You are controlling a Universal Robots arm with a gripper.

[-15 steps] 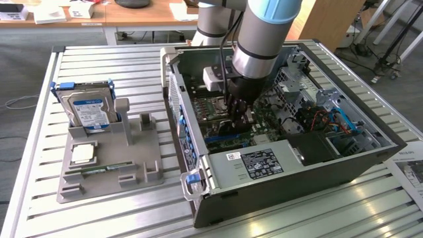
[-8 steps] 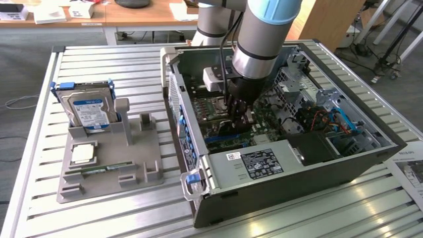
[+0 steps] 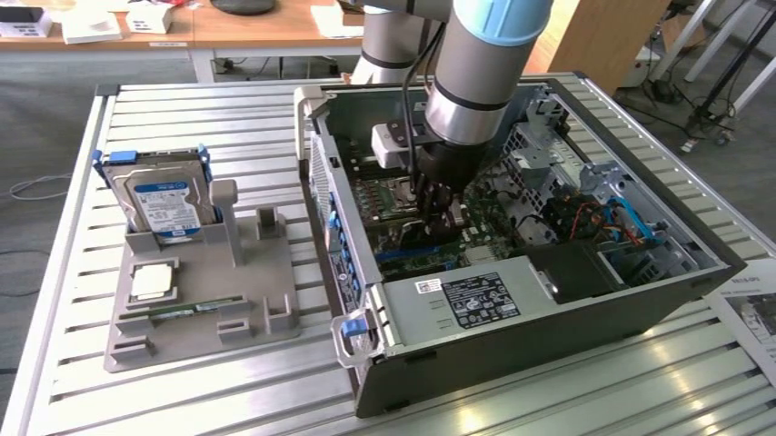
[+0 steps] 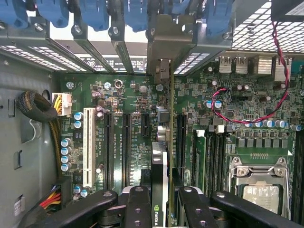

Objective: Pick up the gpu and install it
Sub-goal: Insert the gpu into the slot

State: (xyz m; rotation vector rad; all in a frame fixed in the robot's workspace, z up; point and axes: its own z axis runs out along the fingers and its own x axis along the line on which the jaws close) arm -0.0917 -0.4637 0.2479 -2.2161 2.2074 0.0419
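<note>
Inside the single open PC case point(image 3: 546, 345), the end effector point(image 4: 162, 194) is clamped on one gpu point(image 4: 159, 156), edge-on over the motherboard point(image 4: 128, 102).

Table point(image 3: 73, 300) is ribbed bare aluminium, kinda satiny. Tray point(image 3: 273, 282) on the exterior view's left looks like matt grey plastic, and the hard drive point(image 3: 164, 207) in it is shiny metal with a paper label. Case point(image 3: 546, 336) is matt dark outside, dull bare metal inside. Motherboard point(image 4: 137, 137) is glossy green, graphics card point(image 4: 159, 190) edge is smooth black and silver, gripper fingers point(image 4: 137, 209) are matt black.
</note>
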